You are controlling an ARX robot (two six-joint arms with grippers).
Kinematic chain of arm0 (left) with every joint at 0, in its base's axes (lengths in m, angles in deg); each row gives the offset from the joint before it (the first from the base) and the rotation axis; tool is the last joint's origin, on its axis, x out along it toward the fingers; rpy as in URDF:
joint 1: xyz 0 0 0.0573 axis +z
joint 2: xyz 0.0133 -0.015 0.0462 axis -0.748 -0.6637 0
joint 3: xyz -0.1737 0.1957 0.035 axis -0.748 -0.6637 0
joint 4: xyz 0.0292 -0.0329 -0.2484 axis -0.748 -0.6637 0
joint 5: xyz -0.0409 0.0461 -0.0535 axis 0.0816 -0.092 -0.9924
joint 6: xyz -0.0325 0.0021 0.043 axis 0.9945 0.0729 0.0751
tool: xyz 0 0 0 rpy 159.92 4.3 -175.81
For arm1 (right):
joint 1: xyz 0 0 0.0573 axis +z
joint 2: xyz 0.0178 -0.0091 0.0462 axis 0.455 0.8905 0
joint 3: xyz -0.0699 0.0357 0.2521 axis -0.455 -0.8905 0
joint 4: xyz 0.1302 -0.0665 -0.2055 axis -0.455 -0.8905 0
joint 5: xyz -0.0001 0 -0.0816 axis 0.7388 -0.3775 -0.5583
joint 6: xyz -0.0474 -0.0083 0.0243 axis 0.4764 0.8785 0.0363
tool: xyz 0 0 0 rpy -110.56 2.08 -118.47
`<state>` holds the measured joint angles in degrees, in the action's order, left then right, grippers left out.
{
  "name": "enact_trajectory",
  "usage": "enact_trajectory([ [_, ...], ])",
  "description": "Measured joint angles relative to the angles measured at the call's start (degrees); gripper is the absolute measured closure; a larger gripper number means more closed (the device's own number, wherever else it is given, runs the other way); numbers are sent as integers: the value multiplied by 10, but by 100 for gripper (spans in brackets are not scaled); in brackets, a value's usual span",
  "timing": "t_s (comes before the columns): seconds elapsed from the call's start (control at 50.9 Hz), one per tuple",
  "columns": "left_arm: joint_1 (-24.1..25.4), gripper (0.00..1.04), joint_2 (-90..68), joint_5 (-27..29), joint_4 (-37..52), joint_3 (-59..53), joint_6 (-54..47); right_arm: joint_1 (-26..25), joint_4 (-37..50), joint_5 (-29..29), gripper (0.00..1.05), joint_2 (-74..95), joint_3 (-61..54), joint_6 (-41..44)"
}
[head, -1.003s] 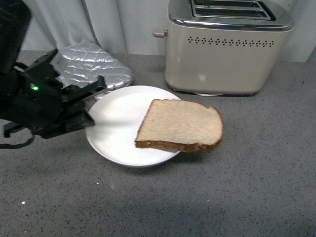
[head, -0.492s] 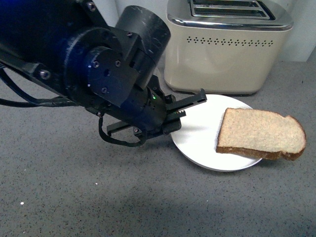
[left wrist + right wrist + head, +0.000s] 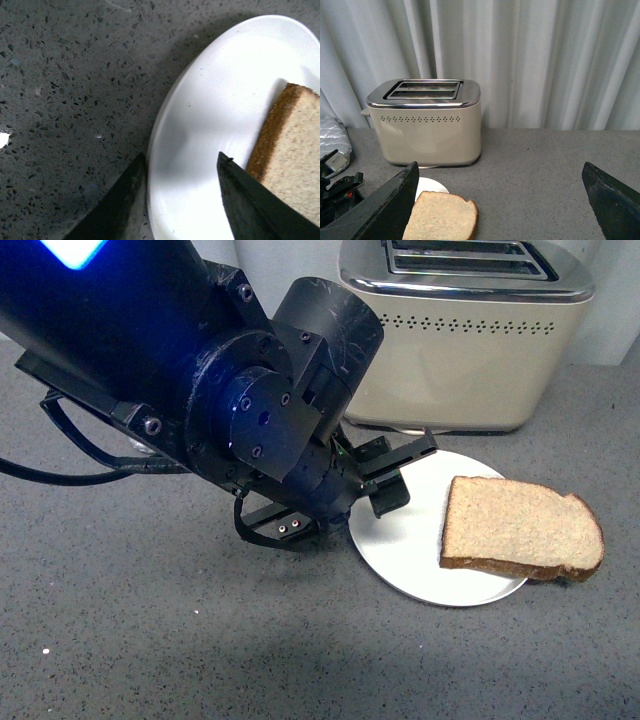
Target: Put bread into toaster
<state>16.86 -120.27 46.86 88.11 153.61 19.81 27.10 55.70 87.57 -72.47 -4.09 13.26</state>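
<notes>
The left gripper (image 3: 408, 472) hangs low over the near rim of a white plate (image 3: 400, 550) with its jaws apart and the rim between them. In the left wrist view this gripper (image 3: 182, 160) has one dark finger (image 3: 125, 200) over the speckled grey counter (image 3: 65, 75) just outside the plate's (image 3: 210, 100) rim. The other finger (image 3: 250, 200) is over the plate, right beside the bread's (image 3: 295, 150) brown crust; whether it touches the crust cannot be told. The bread (image 3: 520, 530) lies flat on the plate just ahead of the left gripper's fingertips, and the end farthest from the gripper juts past the plate's rim. The toaster (image 3: 460, 350) stands upright on the counter (image 3: 150, 640) beyond the left gripper and the plate, close behind the plate, its chrome top and two slots facing up. The right gripper (image 3: 500, 170) is held high, well apart from everything, with its jaws spread wide and empty. Ahead of and below it are the bread (image 3: 442, 215), the plate's (image 3: 430, 185) edge and the toaster (image 3: 427, 125), with a pale curtain (image 3: 545, 60) behind them. A quilted silver pad (image 3: 332, 137) lies on the counter beside the toaster.
</notes>
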Motion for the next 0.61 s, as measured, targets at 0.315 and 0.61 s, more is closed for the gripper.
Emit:
enact_trajectory([
  [0.315,26,6,186,241,182,-163,-85,0,0,0,10,0,0,0],
  [0.61,66,7,373,282,282,-353,-159,0,0,0,10,0,0,0],
])
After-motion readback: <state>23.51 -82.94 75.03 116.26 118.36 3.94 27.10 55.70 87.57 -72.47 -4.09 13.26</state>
